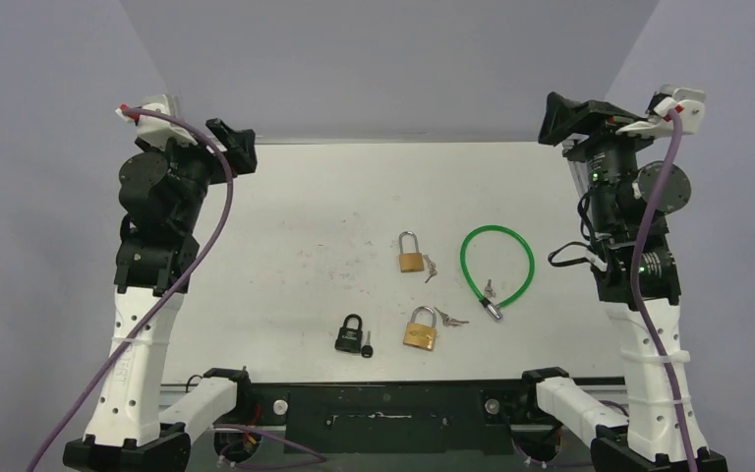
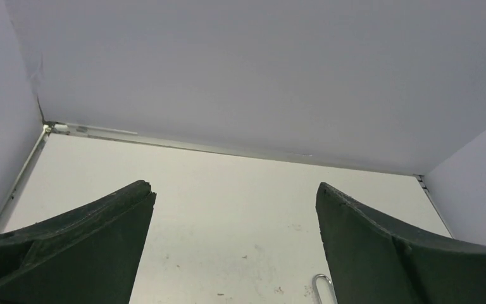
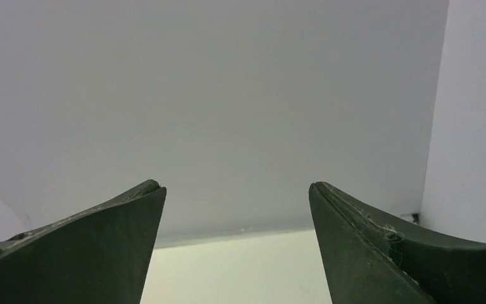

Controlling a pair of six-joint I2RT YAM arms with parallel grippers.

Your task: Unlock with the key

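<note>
On the white table (image 1: 285,246), mid-field, four locks lie flat. Furthest back is the far brass padlock (image 1: 410,260), with a small key (image 1: 430,268) just beside its right side. Nearer the arms is the near brass padlock (image 1: 420,334), with a silver key (image 1: 452,320) at its upper right. Left of that is the black padlock (image 1: 350,336), with a black-headed key (image 1: 366,347) close against its right edge. To the right lies the green cable lock (image 1: 496,264), looped shut, with a loose key (image 1: 490,288) inside the loop. Whether any key sits in a keyhole cannot be told. The left gripper (image 2: 235,187) is raised over the table's far left — jaws spread wide, holding nothing. The right gripper (image 3: 235,183) is raised at the far right — likewise released, well apart from every lock.
</note>
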